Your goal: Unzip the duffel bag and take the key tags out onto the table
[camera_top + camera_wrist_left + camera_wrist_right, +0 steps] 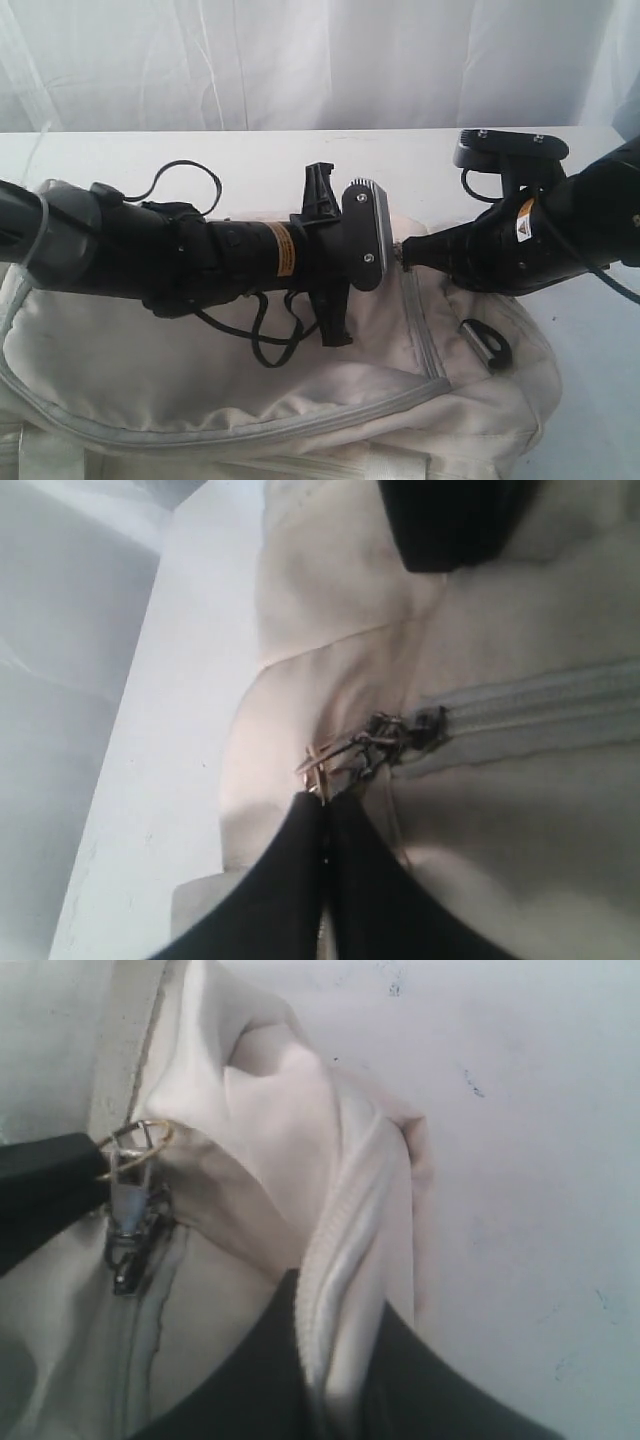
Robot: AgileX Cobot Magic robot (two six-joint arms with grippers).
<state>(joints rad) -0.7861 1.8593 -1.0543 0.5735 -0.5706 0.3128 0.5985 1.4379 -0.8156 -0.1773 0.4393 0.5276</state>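
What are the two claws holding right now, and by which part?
The left gripper pinches the metal ring of the zipper pull on the bag. The right gripper clamps a ribbed fold of fabric at the bag's end.

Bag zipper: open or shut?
Shut: zipper teeth meshed from the slider on; left gripper pinches its pull ring; right gripper clamps bag.

You see a white curtain hanging in soft folds behind the far edge of the table. It goes all the way across. The table top is white and flat. The light is soft and even.
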